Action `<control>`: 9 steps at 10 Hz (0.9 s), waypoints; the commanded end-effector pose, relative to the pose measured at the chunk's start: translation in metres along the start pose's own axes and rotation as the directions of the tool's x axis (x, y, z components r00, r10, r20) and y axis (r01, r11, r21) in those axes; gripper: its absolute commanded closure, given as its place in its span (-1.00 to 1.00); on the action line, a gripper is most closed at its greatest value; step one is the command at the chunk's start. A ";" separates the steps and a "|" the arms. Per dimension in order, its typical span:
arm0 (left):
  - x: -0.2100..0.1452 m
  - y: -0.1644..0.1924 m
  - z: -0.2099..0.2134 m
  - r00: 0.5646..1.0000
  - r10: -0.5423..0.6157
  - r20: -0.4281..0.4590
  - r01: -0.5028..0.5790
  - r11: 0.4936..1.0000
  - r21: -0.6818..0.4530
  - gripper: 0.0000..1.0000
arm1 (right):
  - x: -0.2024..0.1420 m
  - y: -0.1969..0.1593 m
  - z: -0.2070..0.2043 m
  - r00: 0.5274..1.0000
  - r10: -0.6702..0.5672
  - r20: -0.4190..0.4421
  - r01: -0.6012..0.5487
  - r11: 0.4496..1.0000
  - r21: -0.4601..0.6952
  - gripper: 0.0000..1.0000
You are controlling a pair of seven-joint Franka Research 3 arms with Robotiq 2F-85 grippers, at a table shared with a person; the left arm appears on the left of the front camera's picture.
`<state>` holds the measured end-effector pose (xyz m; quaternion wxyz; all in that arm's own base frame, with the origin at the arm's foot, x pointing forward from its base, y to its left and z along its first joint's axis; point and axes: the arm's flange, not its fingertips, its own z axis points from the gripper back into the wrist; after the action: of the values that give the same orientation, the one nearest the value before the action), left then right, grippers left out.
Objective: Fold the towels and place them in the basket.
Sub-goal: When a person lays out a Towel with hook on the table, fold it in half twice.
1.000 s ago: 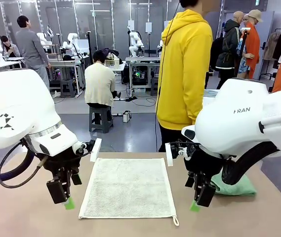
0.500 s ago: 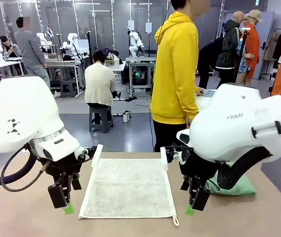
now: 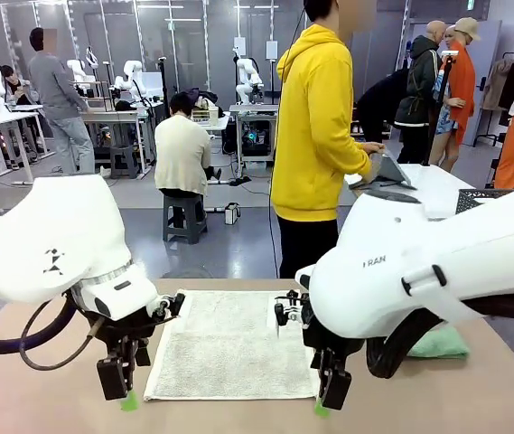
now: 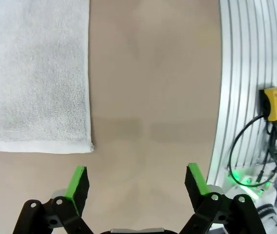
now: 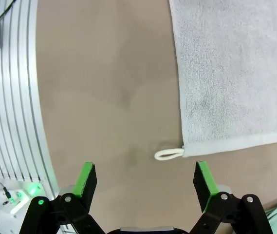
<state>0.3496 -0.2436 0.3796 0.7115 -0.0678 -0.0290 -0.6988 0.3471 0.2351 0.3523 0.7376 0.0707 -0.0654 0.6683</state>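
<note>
The cream towel [image 3: 229, 344] lay spread flat on the tabletop [image 3: 49, 398] between the two arms. The left pincer [image 3: 128, 400] hung with its jaws apart and empty over bare tabletop, just off the towel's near left corner. The right pincer [image 3: 322, 409], also apart and empty, hung at the near right corner, close to a small white loop [image 5: 169, 154]. The mint green towel [image 3: 439, 342] lay partly hidden behind the right arm.
</note>
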 end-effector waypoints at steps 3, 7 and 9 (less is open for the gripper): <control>0.005 0.020 -0.029 0.999 -0.016 -0.036 0.018 0.998 0.061 -1.00 | 0.020 -0.027 -0.021 0.994 0.026 -0.106 -0.030 0.999 -0.037 -1.00; 0.002 0.029 -0.045 0.999 -0.015 -0.041 0.018 0.997 0.078 -1.00 | 0.023 -0.040 -0.034 0.982 -0.005 -0.190 0.001 1.000 -0.022 -1.00; 0.000 0.033 -0.052 0.999 -0.022 -0.032 0.025 0.997 0.078 -1.00 | 0.023 -0.044 -0.040 0.979 -0.013 -0.204 0.008 1.000 -0.027 -1.00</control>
<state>0.3749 -0.2484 0.3319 0.7085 -0.0368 -0.0368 -0.7038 0.3889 0.2528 0.3178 0.7356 0.0072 -0.0085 0.6774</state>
